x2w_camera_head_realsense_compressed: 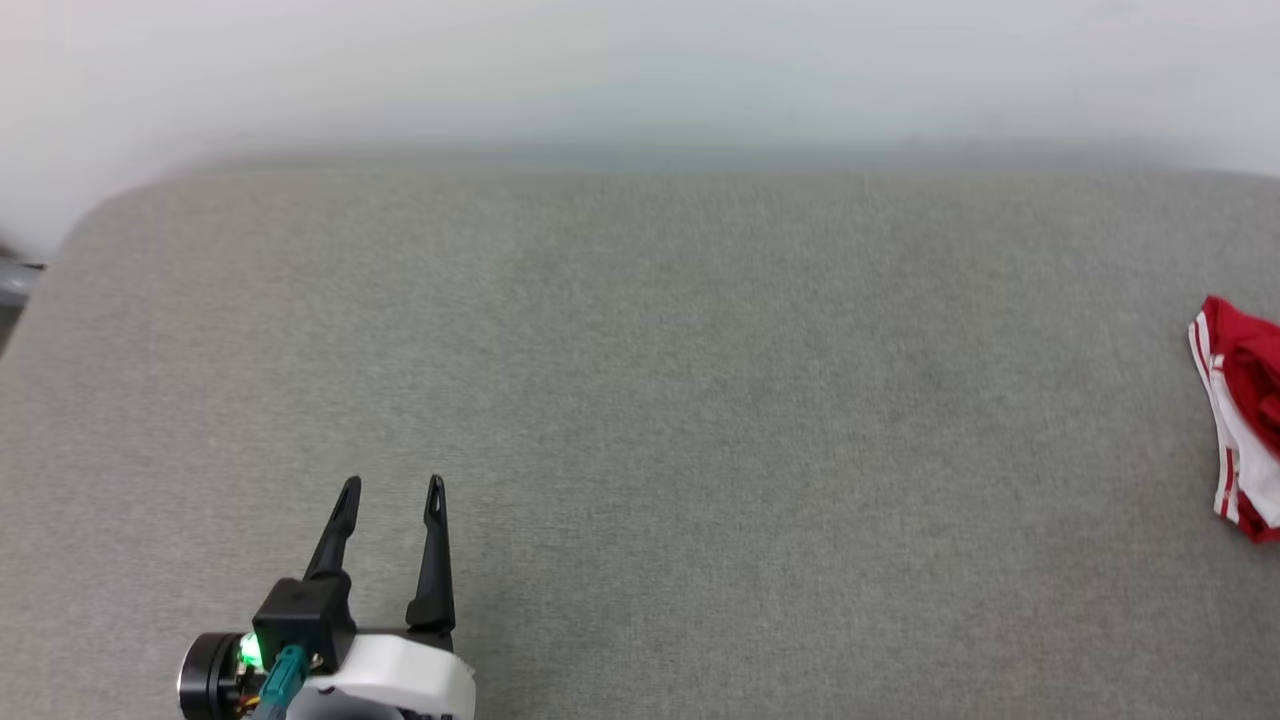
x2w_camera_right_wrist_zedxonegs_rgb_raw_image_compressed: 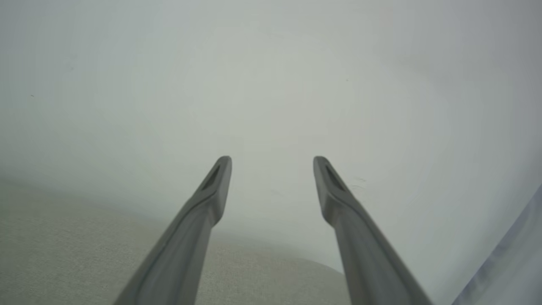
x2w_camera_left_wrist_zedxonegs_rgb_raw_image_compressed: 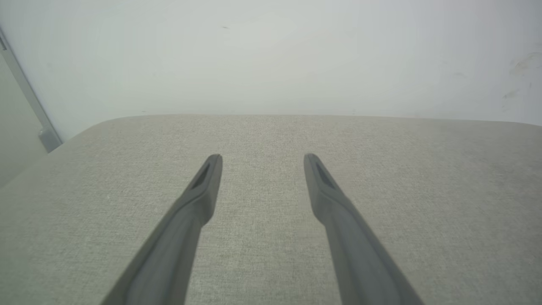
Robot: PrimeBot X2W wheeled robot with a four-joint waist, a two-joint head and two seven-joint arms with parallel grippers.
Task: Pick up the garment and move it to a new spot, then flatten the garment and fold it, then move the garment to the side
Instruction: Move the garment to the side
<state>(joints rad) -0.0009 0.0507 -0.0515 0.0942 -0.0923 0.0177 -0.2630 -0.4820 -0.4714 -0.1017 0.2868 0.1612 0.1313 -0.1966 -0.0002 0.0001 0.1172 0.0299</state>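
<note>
The garment (x2w_camera_head_realsense_compressed: 1242, 415), red with white striped trim, lies bunched at the far right edge of the head view on the grey fabric surface (x2w_camera_head_realsense_compressed: 640, 400), partly cut off by the frame. My left gripper (x2w_camera_head_realsense_compressed: 391, 486) hovers at the lower left, open and empty, far from the garment. In the left wrist view my left gripper (x2w_camera_left_wrist_zedxonegs_rgb_raw_image_compressed: 262, 157) points across bare fabric toward the wall. In the right wrist view my right gripper (x2w_camera_right_wrist_zedxonegs_rgb_raw_image_compressed: 272, 159) is open with nothing between its fingers, aimed at the pale wall above the surface's rounded corner.
A pale wall (x2w_camera_head_realsense_compressed: 640, 70) runs along the far edge of the fabric surface. The surface's rounded back-left corner (x2w_camera_head_realsense_compressed: 90, 215) drops off to a darker floor. A grey vertical rail (x2w_camera_left_wrist_zedxonegs_rgb_raw_image_compressed: 29, 101) stands at the left in the left wrist view.
</note>
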